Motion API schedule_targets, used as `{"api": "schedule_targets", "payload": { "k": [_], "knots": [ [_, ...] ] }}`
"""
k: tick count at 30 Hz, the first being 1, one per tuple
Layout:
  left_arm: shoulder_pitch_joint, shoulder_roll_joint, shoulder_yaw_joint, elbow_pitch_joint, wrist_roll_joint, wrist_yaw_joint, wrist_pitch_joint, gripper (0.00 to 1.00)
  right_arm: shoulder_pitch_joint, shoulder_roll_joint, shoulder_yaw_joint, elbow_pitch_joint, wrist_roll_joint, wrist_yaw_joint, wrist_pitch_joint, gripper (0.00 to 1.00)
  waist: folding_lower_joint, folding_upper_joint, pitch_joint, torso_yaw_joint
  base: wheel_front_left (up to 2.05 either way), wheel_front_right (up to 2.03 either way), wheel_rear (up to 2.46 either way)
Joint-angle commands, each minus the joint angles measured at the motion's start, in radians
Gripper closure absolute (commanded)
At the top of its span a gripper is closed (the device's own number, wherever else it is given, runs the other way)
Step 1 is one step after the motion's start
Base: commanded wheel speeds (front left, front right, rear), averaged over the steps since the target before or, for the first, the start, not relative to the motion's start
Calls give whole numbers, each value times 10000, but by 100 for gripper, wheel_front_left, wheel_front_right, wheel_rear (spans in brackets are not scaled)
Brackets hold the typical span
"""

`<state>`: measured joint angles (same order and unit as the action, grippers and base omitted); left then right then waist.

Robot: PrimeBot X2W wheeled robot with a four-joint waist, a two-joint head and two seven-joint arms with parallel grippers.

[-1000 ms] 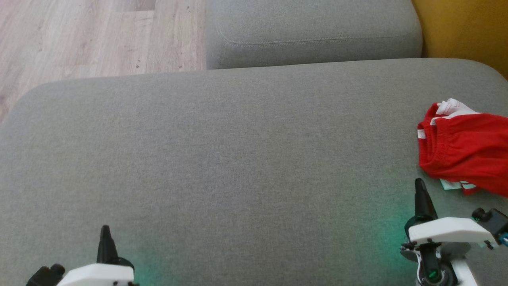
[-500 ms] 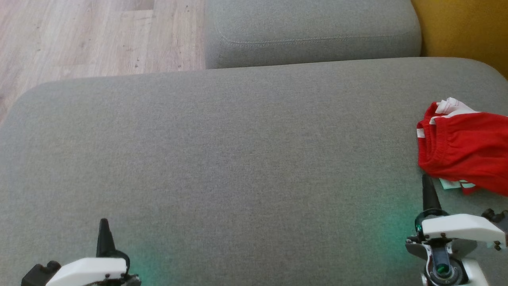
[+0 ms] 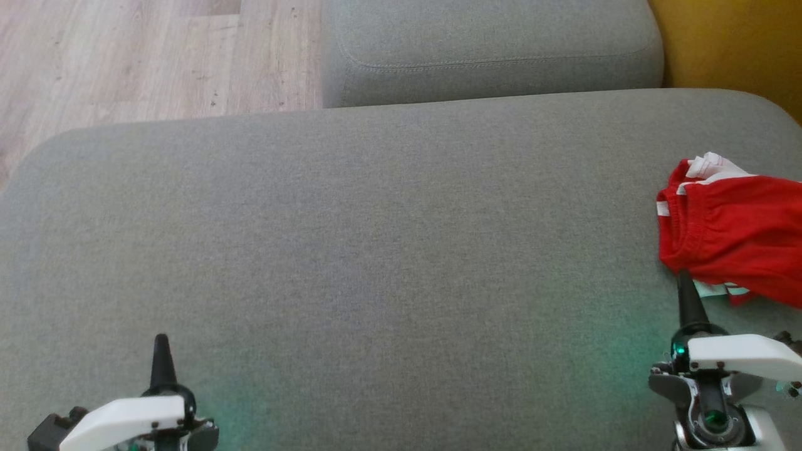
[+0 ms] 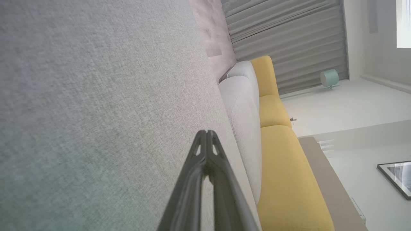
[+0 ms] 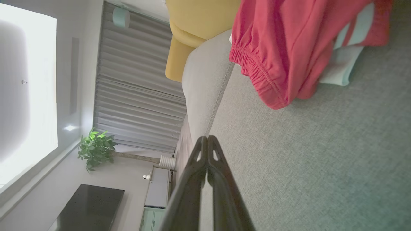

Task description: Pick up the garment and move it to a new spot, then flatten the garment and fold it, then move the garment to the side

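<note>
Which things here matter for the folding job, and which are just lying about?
Job: red fabric garment with white stripes; grey fabric sofa seat under it; shut left gripper; shut right gripper.
Lying about: yellow upholstered sofa; pale wooden floor; green potted plant.

Setting: home living room. Evidence: wide grey upholstered sofa seat [image 3: 376, 250] with a matching stitched cushion [image 3: 489, 56] beyond it; yellow cushions [image 4: 282, 160] alongside; pale wood-plank floor [image 3: 125, 56]. Grey pleated curtains [image 5: 135, 106] cover one wall. Potted plant [image 5: 94, 149] beside a low cabinet [image 5: 157, 192], dark flat screen [image 5: 86, 208] nearby. Also a framed picture [image 4: 396, 178] and a mint-green lamp [image 4: 329, 78].
</note>
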<state>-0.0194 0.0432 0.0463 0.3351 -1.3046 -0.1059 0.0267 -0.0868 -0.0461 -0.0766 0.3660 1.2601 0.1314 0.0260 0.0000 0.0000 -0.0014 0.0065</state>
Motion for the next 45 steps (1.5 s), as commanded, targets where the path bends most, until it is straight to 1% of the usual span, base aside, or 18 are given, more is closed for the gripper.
{"api": "schedule_targets", "payload": {
  "k": [1, 28, 45],
  "knots": [
    [-567, 57, 350, -397, -229, -76, 68, 100, -267, -38, 88, -451, 283, -6, 74, 100, 0, 0, 2, -2, 0, 0, 0],
    [-880, 69, 665, -884, -2979, -243, 845, 100, -213, -41, -363, -1194, 3412, -7, 855, 100, 0, 0, 44, -63, 0, 0, 0],
    [-887, 70, 673, -897, -3042, -247, 863, 100, -211, -41, -372, -1212, 3485, -7, 873, 100, 0, 0, 45, -65, 0, 0, 0]
  ]
}}
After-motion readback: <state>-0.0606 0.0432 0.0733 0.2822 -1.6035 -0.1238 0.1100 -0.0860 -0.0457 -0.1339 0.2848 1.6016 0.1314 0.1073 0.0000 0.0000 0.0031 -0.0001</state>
